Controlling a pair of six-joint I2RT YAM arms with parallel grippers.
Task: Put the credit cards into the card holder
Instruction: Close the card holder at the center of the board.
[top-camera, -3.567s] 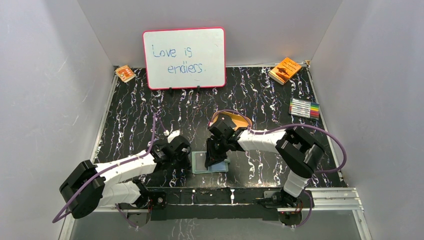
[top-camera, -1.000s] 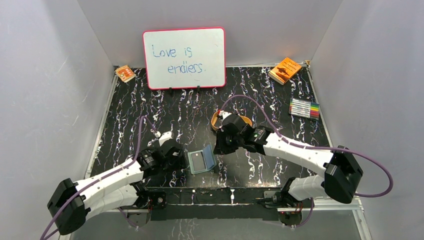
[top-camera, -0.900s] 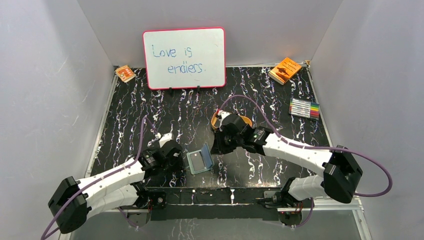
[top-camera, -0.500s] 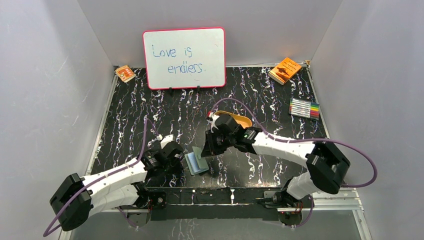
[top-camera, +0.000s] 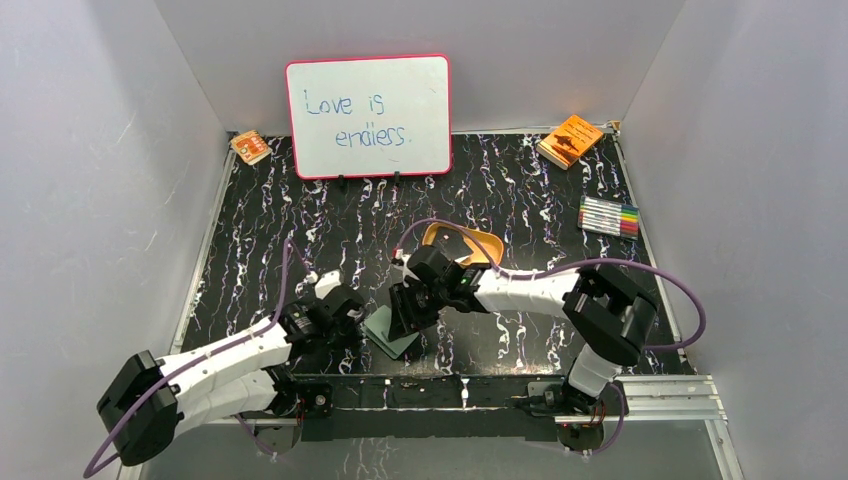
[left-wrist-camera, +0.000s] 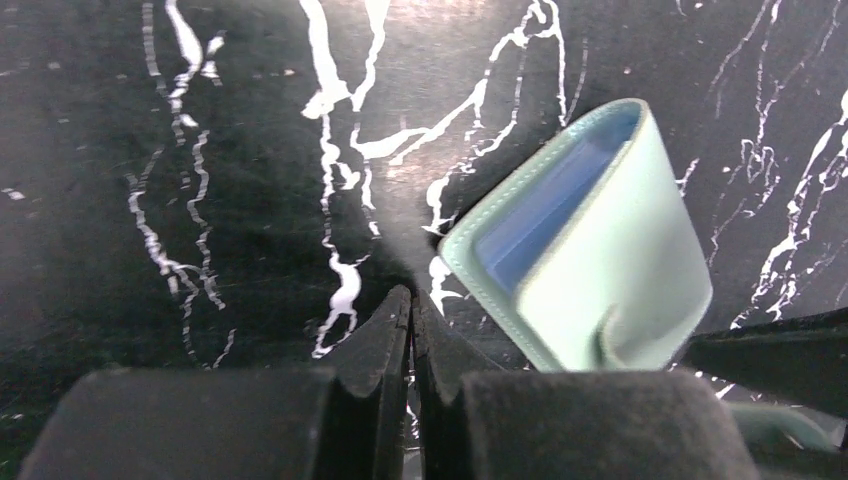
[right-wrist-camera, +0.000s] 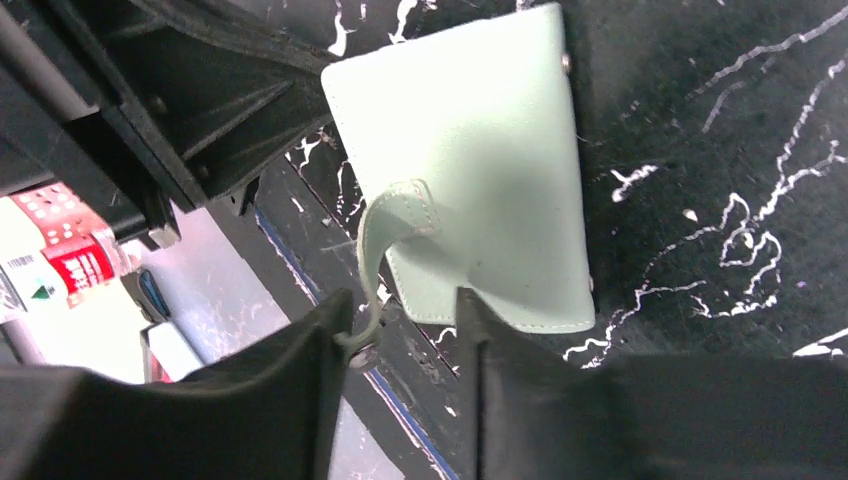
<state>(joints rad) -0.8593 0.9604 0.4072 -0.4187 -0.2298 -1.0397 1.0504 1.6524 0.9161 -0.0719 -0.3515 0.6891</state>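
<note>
The sage-green card holder lies on the black marbled table near the front edge, folded over almost shut. In the left wrist view the card holder shows a blue gap of inner sleeves at its open edge. In the right wrist view the card holder shows its green cover and its snap strap curling down. My right gripper is open right above it; in the right wrist view the strap's end touches one finger. My left gripper is shut and empty, just left of the card holder. Credit cards show in the orange tray.
A tan-orange oval tray sits just behind my right gripper. A whiteboard stands at the back. An orange booklet is at the back right, a marker set at the right, and a small orange packet at the back left.
The card holder lay open with its sleeves up; its cover has swung over to the left and it is now folded. My right gripper moved left and nearer with it. The left gripper barely moved.
</note>
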